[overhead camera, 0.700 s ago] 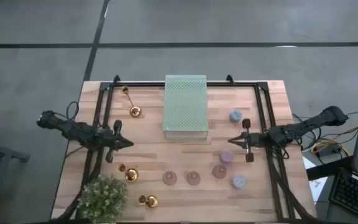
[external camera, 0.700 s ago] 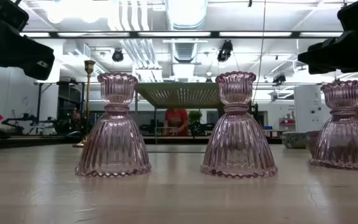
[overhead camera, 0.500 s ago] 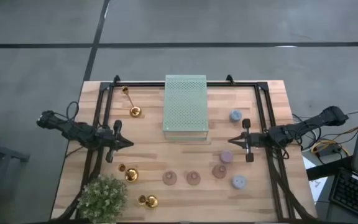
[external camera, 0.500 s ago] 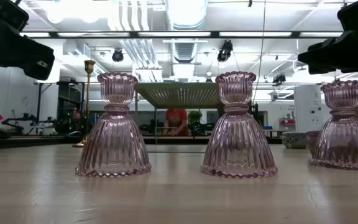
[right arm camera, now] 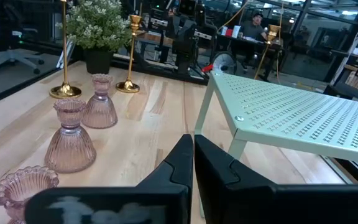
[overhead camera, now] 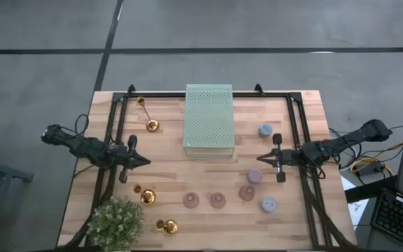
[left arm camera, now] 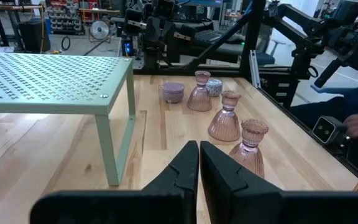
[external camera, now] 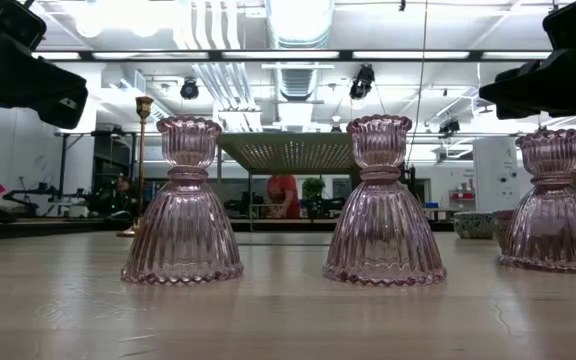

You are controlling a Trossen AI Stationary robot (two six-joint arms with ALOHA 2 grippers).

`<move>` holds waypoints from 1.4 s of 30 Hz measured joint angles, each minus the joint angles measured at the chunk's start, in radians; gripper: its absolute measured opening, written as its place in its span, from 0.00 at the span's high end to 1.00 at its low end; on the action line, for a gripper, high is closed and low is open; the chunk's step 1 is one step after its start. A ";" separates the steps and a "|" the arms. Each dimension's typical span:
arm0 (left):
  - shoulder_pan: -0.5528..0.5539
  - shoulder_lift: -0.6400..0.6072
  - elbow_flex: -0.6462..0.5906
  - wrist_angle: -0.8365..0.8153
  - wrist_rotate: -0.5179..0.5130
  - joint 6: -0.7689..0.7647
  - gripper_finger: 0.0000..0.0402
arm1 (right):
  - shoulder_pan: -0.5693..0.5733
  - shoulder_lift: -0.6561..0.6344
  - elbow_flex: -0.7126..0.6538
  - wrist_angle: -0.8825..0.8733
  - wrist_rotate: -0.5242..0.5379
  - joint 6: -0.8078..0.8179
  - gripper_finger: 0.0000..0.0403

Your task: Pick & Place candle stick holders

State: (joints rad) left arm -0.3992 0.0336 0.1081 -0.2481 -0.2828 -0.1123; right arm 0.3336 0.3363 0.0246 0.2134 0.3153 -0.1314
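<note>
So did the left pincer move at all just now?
No. In the high view the left pincer sits at the same spot beside the pale green rack as before, shut and holding nothing.

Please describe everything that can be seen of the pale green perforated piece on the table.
The pale green perforated shelf is a flat rectangular top, seemingly painted metal, with rows of small slots. It stands upright on thin legs at the table's far middle, between both arms. Nothing lies on it, and no gripper touches it. No holder shows beneath it in the wrist views.
</note>
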 joint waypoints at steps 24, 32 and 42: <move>0.000 0.000 0.000 0.000 0.000 0.000 0.95 | 0.000 0.000 0.000 0.002 0.123 -0.474 0.98; 0.000 0.000 0.000 0.000 0.000 0.000 0.95 | 0.000 0.001 0.000 0.125 0.020 -0.002 0.98; 0.000 0.000 0.000 0.000 0.000 0.000 0.95 | 0.000 -0.001 0.000 0.321 0.078 0.460 0.98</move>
State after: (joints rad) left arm -0.3992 0.0335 0.1081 -0.2481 -0.2825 -0.1123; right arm 0.3336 0.3356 0.0242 0.5341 0.3928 0.3284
